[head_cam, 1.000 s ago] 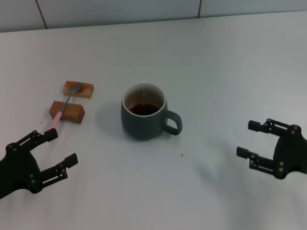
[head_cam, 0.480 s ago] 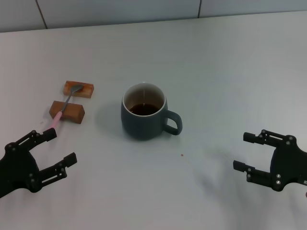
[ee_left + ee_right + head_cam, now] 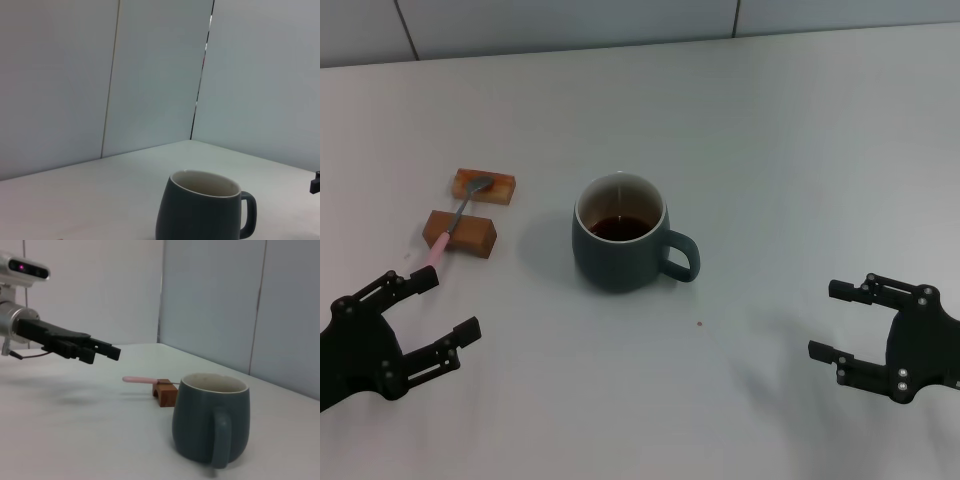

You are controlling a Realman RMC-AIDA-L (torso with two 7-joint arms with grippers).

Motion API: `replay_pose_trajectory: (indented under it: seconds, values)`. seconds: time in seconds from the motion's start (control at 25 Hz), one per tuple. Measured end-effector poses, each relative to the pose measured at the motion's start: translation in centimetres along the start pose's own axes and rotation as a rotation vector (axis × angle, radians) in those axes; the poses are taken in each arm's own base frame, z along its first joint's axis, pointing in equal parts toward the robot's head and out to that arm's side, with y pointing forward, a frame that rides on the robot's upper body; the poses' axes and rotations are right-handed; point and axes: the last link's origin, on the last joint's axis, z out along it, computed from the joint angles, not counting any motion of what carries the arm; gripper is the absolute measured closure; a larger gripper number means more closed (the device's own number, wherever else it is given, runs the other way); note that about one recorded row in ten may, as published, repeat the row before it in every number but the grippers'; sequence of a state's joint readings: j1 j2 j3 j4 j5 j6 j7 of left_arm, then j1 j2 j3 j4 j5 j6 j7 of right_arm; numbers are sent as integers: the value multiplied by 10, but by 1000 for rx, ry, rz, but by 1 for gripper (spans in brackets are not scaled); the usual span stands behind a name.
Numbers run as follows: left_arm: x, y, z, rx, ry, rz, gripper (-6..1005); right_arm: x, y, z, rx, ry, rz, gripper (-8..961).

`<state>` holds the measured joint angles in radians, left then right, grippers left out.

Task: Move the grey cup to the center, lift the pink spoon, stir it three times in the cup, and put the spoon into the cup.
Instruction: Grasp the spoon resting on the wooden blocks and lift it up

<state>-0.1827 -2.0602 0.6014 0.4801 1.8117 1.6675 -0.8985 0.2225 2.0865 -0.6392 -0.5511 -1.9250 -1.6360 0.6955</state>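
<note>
The grey cup (image 3: pixel 620 240) stands upright in the middle of the white table (image 3: pixel 770 150), handle toward the right, dark liquid inside; it also shows in the left wrist view (image 3: pixel 202 207) and right wrist view (image 3: pixel 210 417). The pink spoon (image 3: pixel 455 215) lies across two brown blocks left of the cup, its bowl on the far block; its pink handle (image 3: pixel 140 380) shows in the right wrist view. My left gripper (image 3: pixel 445 310) hovers open at the near left, just short of the spoon's handle end. My right gripper (image 3: pixel 830 320) hangs open at the near right, well clear of the cup.
Two brown rectangular blocks (image 3: pixel 460 233) (image 3: pixel 485 185) prop the spoon left of the cup. A small dark speck (image 3: pixel 699 323) lies on the table in front of the cup. A tiled wall (image 3: pixel 570 20) borders the table's far edge.
My right gripper has moved a little toward the near edge and slightly left. The left gripper, cup and spoon have hardly moved.
</note>
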Motion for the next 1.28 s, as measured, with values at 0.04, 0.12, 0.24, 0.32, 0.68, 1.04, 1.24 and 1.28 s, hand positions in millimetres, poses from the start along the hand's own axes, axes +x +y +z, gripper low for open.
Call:
replay_pose_trajectory:
  seconds: [0.04, 0.12, 0.24, 0.32, 0.68, 1.04, 1.24, 1.28]
  values:
    - [0, 0, 0, 1, -1, 1, 151, 0, 0, 0, 0, 0, -9, 259]
    - [0, -1, 1, 1, -1, 1, 151, 0, 1, 0, 2, -1, -18, 258]
    - [0, -1, 1, 1, -1, 2, 151, 0, 0, 0, 4, -3, -20, 258]
    - [0, -1, 1, 1, -1, 2, 151, 0, 0, 0, 5, -2, -20, 258]
    - [1, -5, -6, 54, 18, -14, 150, 1, -2, 2, 14, -3, -16, 258]
    - [0, -13, -18, 142, 58, -283, 150, 0, -7, 4, 23, 6, -20, 259]
    - [4, -24, -32, 217, 151, -608, 150, -2, -10, 6, 23, 7, -27, 259]
    - [4, -25, -34, 220, 165, -684, 150, -2, -11, 6, 22, 8, -29, 259]
